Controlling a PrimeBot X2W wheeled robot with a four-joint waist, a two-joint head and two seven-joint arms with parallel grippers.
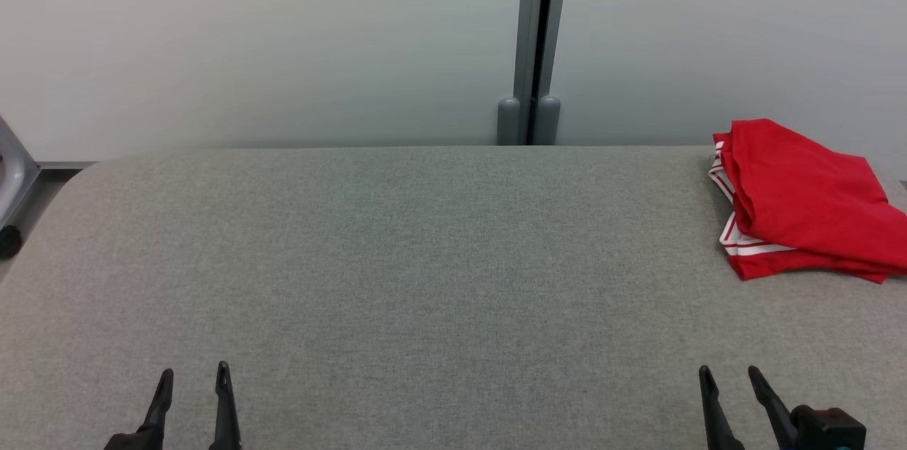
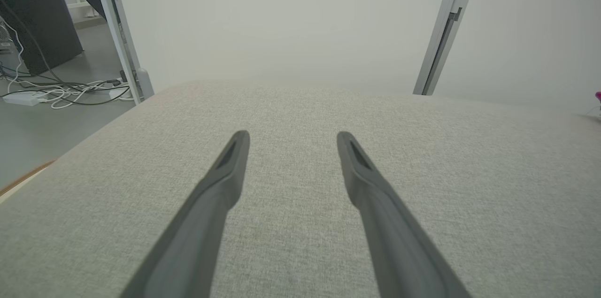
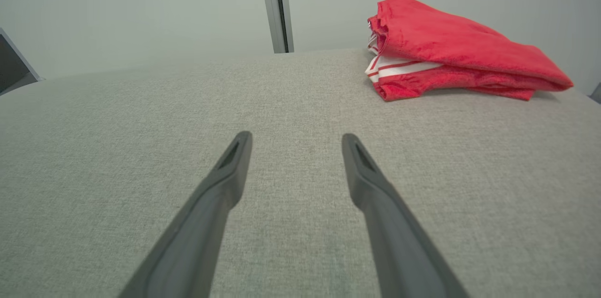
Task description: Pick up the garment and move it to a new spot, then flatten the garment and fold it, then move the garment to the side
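Garment (image 1: 808,202), right edge of head view: bright red, white stripes along its left hem.
Table (image 1: 425,259): light grey, fine flecked weave, even throughout.
Wall (image 1: 248,39), top: plain pale grey-white.
Post (image 1: 535,46), upper centre: mid grey with a dark slot.
Left gripper (image 1: 195,370) and right gripper (image 1: 728,370), bottom corners: black.
Cables (image 2: 61,94), upper left of left wrist view: white and black.

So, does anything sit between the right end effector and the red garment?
Nothing visible does. Bare grey table lies between the open right end effector and the folded red garment at the far right.
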